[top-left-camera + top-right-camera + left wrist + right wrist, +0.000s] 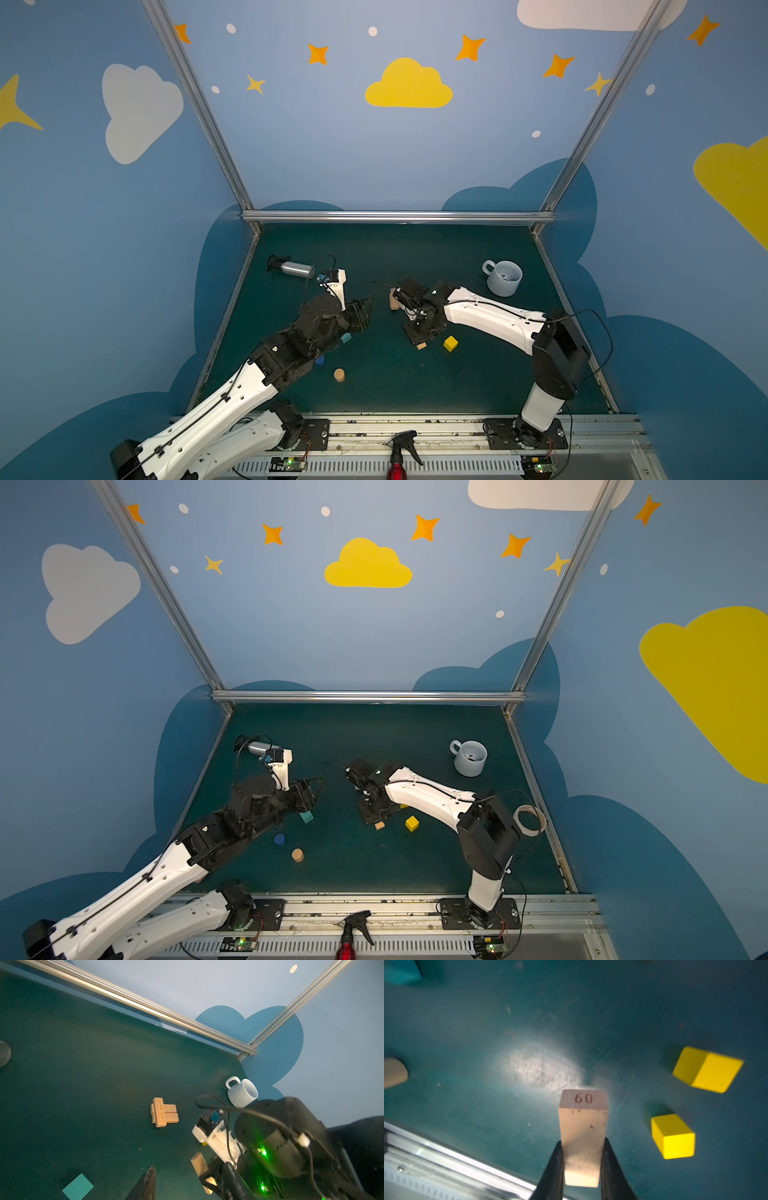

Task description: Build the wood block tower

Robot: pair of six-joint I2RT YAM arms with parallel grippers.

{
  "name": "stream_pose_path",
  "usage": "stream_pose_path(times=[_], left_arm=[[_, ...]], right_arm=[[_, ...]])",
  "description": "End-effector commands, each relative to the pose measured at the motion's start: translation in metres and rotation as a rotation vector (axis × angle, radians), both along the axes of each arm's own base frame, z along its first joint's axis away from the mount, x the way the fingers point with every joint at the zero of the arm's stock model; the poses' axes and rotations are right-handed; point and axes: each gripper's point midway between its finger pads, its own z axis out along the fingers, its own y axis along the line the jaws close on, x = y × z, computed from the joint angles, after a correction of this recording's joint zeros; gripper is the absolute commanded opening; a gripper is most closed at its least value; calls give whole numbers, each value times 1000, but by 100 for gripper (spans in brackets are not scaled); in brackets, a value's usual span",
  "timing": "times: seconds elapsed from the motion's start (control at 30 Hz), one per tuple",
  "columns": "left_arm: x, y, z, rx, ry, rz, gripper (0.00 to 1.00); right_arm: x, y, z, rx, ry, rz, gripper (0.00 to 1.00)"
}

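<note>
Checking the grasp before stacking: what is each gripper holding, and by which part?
Right gripper clamps a tan plank by its long sides near one end; the end marked 60 sticks out. Left gripper is open, holding nothing.

I am working in a robot lab cell. Beyond both the left end effector (368, 313) and the right end effector (419, 338), painted walls (374, 166) of clouds and stars stand in an aluminium frame (399, 216). Beneath them lies a dark green worktop (415, 386). Behind them, a metal rail (449, 428) carries the bolted arm bases (498, 436) and bare circuit boards (286, 463) with green lights. A red spray bottle (397, 459) stands against that rail.
</note>
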Motion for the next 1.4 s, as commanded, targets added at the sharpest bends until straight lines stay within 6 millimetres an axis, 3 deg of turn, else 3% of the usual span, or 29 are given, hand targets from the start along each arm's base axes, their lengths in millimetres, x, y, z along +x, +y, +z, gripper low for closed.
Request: stream_pose_path(times=[0.0, 0.1, 0.2, 0.3, 0.5, 0.8, 1.37], left_arm=[[3, 5, 17, 32, -64, 11, 53], [0, 7, 20, 27, -61, 9, 53], [-6, 7, 10, 16, -49, -6, 53], [-9, 21, 4, 27, -49, 41, 53], [-17, 34, 11, -3, -107, 58, 55], [-18, 45, 5, 18, -113, 97, 59], [-21, 53, 8, 22, -134, 116, 60]], right_arm=[[8, -11, -1, -21, 44, -28, 7], [22, -10, 4, 29, 45, -72, 5], [31, -10, 10, 46, 34, -95, 4], [43, -10, 16, 50, 13, -114, 4], [68, 1, 26, 51, -10, -146, 3], [95, 4, 8, -55, -16, -215, 0], [138, 24, -10, 17, 27, -326, 0]])
